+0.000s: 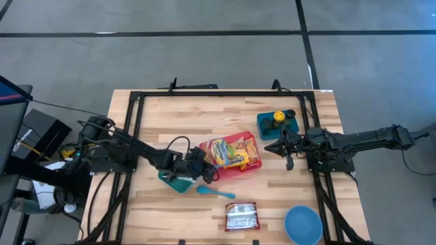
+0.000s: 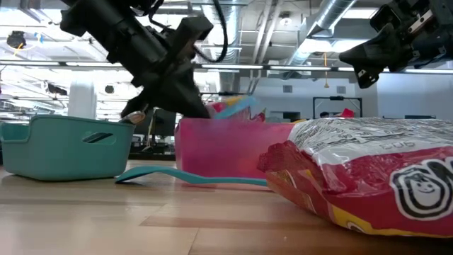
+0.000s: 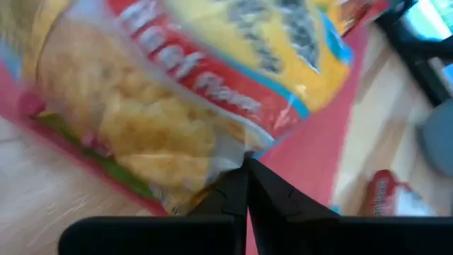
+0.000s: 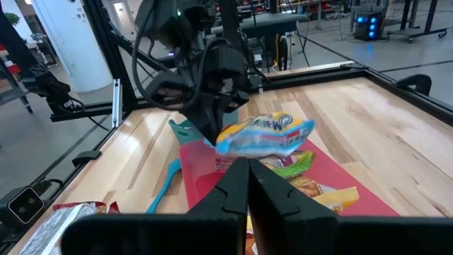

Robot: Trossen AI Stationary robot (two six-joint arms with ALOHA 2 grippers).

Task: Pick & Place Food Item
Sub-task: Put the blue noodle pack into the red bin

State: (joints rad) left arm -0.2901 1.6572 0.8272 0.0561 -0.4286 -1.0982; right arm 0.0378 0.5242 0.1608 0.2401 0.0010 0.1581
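A yellow, red and blue chip bag [image 1: 227, 152] is held over a red tray [image 1: 253, 144] at the table's middle. It also shows in the right wrist view [image 4: 269, 133] and fills the left wrist view [image 3: 177, 92]. My left gripper [image 1: 204, 163] is shut on the bag's left end. Other food packs [image 4: 301, 168] lie in the tray under it. My right gripper [image 1: 274, 147] is shut and empty, hovering just right of the tray; it also shows in its own wrist view [image 4: 248, 166]. My left gripper pinches the chip bag's sealed edge [image 3: 239, 150] between its two fingers, at the end toward the table's left [image 4: 221, 145]. The fingers come slanting down from the left. The bag lies roughly level beyond the fingers, lifted above the red tray.
A teal bin [image 1: 178, 181] stands under my left arm, with a blue spoon [image 1: 215, 192] beside it. A red and silver snack bag [image 1: 242, 216] and a blue bowl [image 1: 303, 224] are near the front edge. A teal container with a yellow item [image 1: 277, 122] stands at the far right.
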